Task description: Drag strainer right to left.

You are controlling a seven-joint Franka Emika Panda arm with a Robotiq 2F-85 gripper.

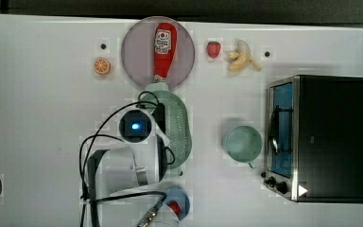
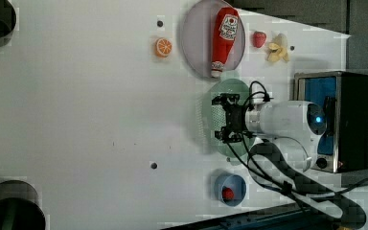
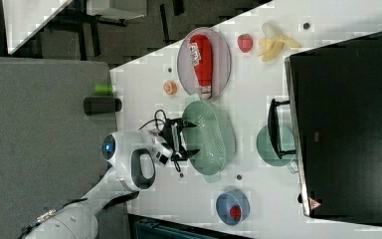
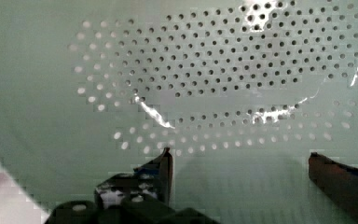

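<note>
Fingers of the black two-finger gripper stand wide apart inside the pale mint-green plastic strainer with its hole-dotted oval bowl, holding nothing; in the wrist view one finger shows at each side with bare green wall between them. In the right view the gripper reaches over the strainer's rim from the side of the white robot arm.

The strainer lies near the middle of the white tabletop. In the top view its upper end sits just beside the round grey plate, which carries a red ketchup bottle lying on its side. The plate is close to the top view's upper edge of the tabletop. An orange slice lies to the top view's left of the plate; a red strawberry and a peeled banana lie to the top view's right of it along the same edge.

A smooth mint-green cup stands apart from the strainer, between it and the black and silver toaster oven, which fills the tabletop's edge at the top view's right. A small blue bowl with a red object inside sits near the top view's lower edge, beside the arm's cables.
</note>
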